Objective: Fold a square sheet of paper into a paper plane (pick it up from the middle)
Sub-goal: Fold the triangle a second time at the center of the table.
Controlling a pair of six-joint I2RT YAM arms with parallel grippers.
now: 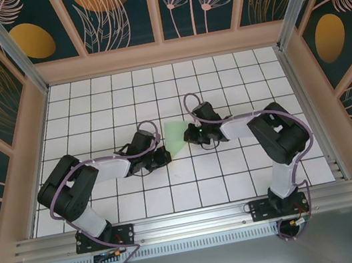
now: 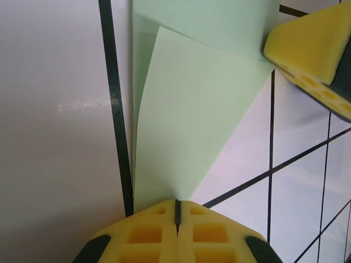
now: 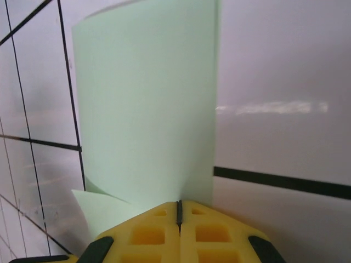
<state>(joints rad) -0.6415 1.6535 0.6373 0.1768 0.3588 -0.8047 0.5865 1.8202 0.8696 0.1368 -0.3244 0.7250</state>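
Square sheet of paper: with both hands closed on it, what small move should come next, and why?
Probably bring the right hand slightly left, toward the left hand. Both are pinched shut on opposite sides of the square sheet of paper, which bows between them with a loose flap, so the flap likely needs carrying over before creasing.
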